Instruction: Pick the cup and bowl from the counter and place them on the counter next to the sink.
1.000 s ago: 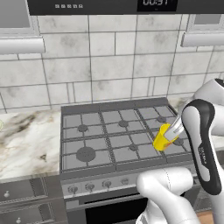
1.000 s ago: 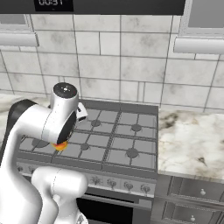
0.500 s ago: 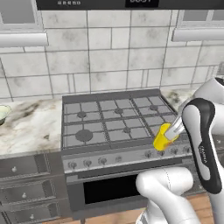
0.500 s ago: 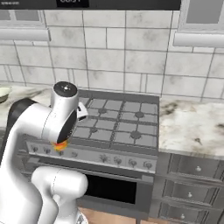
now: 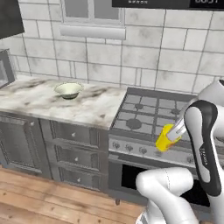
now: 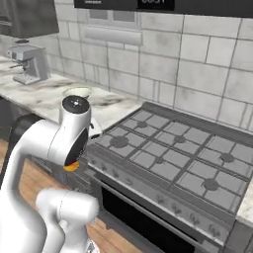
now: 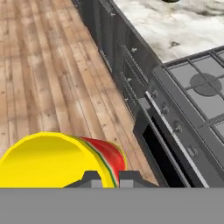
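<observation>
Above the stove point(image 5: 151, 113) front edge, off the tabletop point(image 5: 52, 103): gripper point(image 5: 171, 136) w/ jaws clamped on the yellow cup point(image 5: 165, 138), red-orange band visible in hand view point(image 7: 101, 154). Bowl point(image 5: 68, 90) sits upright on marble tabletop, well left of stove, near the tiled wall. Coffee machine point(image 6: 29, 63) further along same tabletop.

My gripper point(image 5: 171, 136) holds the cup point(image 5: 165, 138) in the air before the stove's point(image 5: 151, 114) front edge, above the oven door point(image 7: 168, 151) and the floor point(image 7: 52, 83). The bowl point(image 5: 68, 90) sits on the counter point(image 5: 52, 103) left of the stove, well apart from the cup. A coffee machine point(image 6: 28, 63) stands farther left, against the wall.
</observation>
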Motion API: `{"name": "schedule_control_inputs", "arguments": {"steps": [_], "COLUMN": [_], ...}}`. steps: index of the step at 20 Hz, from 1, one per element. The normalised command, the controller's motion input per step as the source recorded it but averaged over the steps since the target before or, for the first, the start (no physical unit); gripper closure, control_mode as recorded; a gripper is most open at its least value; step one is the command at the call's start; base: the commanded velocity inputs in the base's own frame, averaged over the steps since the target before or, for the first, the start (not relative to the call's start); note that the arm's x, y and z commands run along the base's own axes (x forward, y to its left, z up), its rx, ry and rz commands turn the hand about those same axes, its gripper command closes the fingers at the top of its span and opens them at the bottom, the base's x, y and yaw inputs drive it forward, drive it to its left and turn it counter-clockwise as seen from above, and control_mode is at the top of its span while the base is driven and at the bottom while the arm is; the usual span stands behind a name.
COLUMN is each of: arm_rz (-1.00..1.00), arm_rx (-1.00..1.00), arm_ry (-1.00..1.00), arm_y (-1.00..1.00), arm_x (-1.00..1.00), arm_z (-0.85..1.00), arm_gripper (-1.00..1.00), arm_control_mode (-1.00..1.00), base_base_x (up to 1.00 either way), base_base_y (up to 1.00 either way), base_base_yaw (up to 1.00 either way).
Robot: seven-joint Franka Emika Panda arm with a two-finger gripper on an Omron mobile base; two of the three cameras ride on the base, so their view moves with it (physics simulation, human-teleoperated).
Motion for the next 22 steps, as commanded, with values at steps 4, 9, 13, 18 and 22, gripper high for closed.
{"name": "schedule_control_inputs", "arguments": {"steps": [4,9,13,18,22], "arm_rz": [0.00,0.00,0.00,0.00,0.00], "arm_rx": [0.00,0.00,0.00,0.00,0.00], "arm_ry": [0.00,0.00,0.00,0.00,0.00], "arm_y": [0.00,0.00,0.00,0.00,0.00], "arm_x": [0.00,0.00,0.00,0.00,0.00], "arm_z": [0.00,0.00,0.00,0.00,0.00], "arm_gripper": [1.00,1.00,1.00,1.00,1.00], "arm_control_mode": [1.00,1.00,1.00,1.00,1.00], "base_base_x": [-0.28,-0.17,-0.02,0.00,0.51], "base_base_y": [0.47,0.44,0.35,0.19,-0.08], "base_base_yaw": [0.84,0.80,0.73,0.70,0.50]}}
